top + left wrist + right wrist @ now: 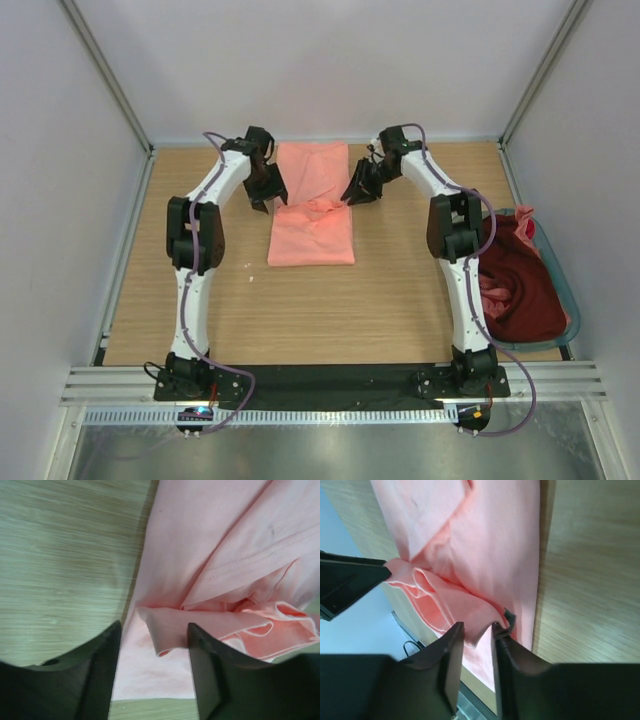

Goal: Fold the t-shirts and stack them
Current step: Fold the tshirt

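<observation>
Salmon-pink t-shirt point(311, 235) partly folded on bench point(380, 300); left jaws released around its fold; right jaws' grip unclear; maroon t-shirt point(520, 290) waits unfolded in basket point(562, 280).

Plain white panel walls point(330, 60) are enclosing the workspace on three sides. A light wood-grain tabletop point(300, 310) is lying under soft, even light.

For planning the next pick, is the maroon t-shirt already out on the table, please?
No, the maroon t-shirt lies inside the basket at the right.

maroon t-shirt point(522, 288) partly behind right arm point(461, 262)
</observation>
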Robot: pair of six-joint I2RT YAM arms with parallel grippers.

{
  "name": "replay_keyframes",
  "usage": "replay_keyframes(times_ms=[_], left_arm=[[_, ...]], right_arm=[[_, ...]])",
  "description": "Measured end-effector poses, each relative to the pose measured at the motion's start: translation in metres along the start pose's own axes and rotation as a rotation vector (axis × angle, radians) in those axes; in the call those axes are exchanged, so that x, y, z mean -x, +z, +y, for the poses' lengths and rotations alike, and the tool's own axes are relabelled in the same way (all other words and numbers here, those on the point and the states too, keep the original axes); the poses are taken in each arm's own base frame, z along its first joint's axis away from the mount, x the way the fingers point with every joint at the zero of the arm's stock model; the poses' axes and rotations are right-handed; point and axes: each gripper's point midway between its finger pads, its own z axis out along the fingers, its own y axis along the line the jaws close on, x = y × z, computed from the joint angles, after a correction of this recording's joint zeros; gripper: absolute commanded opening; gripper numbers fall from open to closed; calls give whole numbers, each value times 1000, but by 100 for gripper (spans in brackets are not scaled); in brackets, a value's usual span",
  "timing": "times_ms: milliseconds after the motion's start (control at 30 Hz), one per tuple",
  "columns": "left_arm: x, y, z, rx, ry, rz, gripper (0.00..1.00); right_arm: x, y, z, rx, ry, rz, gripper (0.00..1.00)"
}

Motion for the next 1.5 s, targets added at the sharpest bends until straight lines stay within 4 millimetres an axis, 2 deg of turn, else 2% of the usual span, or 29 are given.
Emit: replay_keyframes(times_ms=[33,133,233,333,433,500,600,700,800,933,1167,1267,1467,1500], left_arm=[[3,-2,1,8,4,-14,62],[9,-13,7,36,17,-51,66],[4,-36,14,45,39,-77,67],[-14,-59,20,17,66,-78,67],[-38,-73,25,-30,101,-63,68],[-57,-71,32,-48,114,-20,68],[-84,-54,43,-61,126,60,68],[-106,-40,57,-47,130,125,67],[-116,-32,64,-33,127,155,66],[-116,-26,65,-36,131,153,64],[-118,-7,63,-53,122,183,58],[-119,-6,60,-70,119,188,56],[-125,-4,59,-84,112,206,45],[-127,-4,59,-89,109,212,42]], right_arm=[[7,-3,2,0,-3,-11,50],[25,-20,7,-1,-24,-58,58],[36,-41,8,-15,-52,-100,60],[29,-54,-1,-50,-58,-91,61],[-8,-64,-15,-83,-50,-33,61],[-42,-66,-21,-91,-43,17,61],[-92,-63,-24,-89,-42,92,61],[-123,-53,-26,-79,-51,142,61],[-146,-37,-29,-65,-64,182,61],[-159,-27,-38,-71,-61,204,61],[-151,-22,-39,-61,-88,172,59],[-151,-19,-42,-66,-86,173,57],[-156,-14,-51,-74,-70,190,49],[-156,-13,-51,-72,-69,191,44]])
